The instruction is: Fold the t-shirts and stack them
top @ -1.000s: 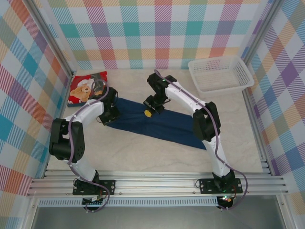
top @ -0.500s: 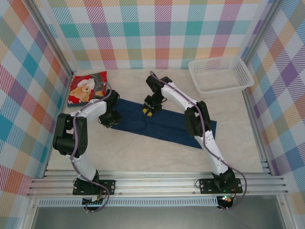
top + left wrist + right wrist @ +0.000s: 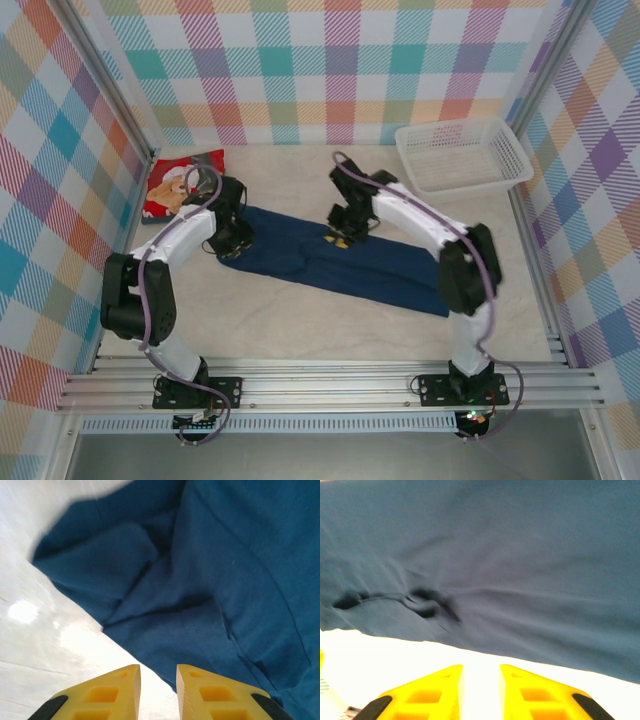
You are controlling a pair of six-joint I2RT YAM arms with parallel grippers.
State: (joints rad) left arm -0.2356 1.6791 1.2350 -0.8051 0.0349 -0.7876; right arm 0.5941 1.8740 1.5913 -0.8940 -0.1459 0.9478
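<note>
Both hands were slightly parted and empty, I saw: left hand (image 3: 231, 243) at the navy t-shirt's (image 3: 330, 262) left end, right hand (image 3: 345, 236) at its far edge; red t-shirt (image 3: 168, 188) beyond that left end, probably folded.

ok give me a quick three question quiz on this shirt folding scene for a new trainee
1. True or false: the navy shirt lies inside the basket.
2. Which shirt sits folded at the far left corner of the table? A: navy, B: the red shirt, C: a white one.
3. Fill in: in the wrist views the jaws on both arms are ___, with no cloth between them.

Key: 1 false, it lies spread on the table between the arms. 2 B. 3 open.
</note>
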